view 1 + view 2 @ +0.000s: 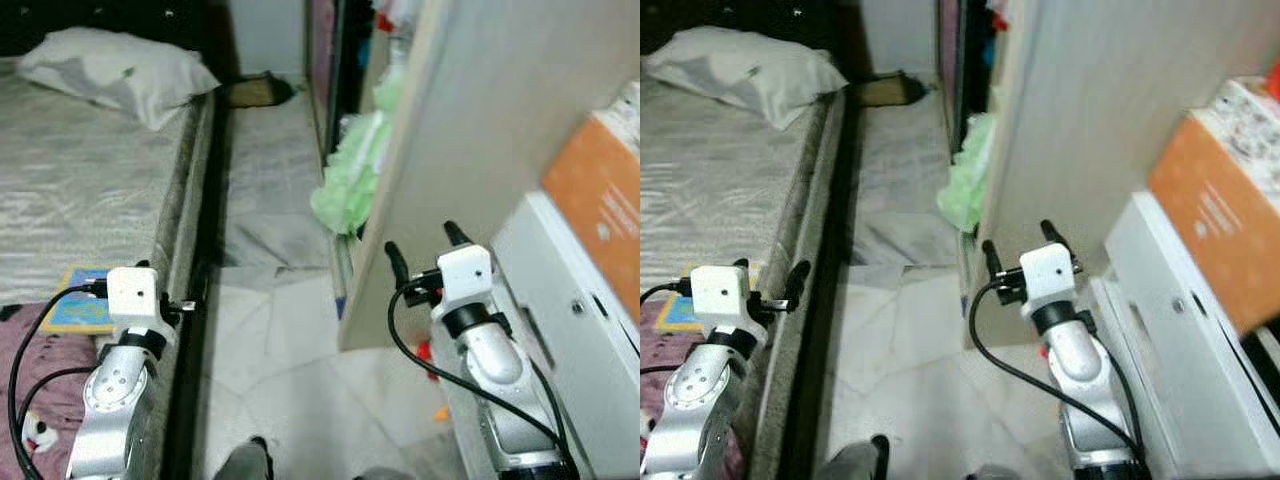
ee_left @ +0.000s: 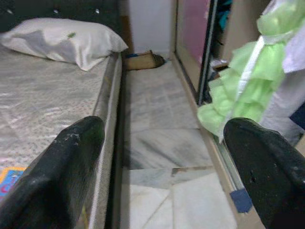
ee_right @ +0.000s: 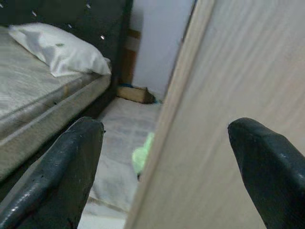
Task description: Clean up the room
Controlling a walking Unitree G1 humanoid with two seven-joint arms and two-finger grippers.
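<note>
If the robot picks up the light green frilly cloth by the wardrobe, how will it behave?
The green frilly cloth will probably be floppy: it hangs in soft ruffled folds. It looks thin, so likely light. It may drag or snag on the wardrobe panel beside it.

I see white pillow (image 1: 115, 70) on grey patterned mattress (image 1: 80, 190); pale green ruffled cloth (image 1: 350, 170) by beige wood-grain panel (image 1: 470, 130); orange box (image 1: 595, 205); white marbled floor (image 1: 290, 350); blue-yellow book (image 1: 78, 300); black headboard (image 3: 71, 21).
</note>
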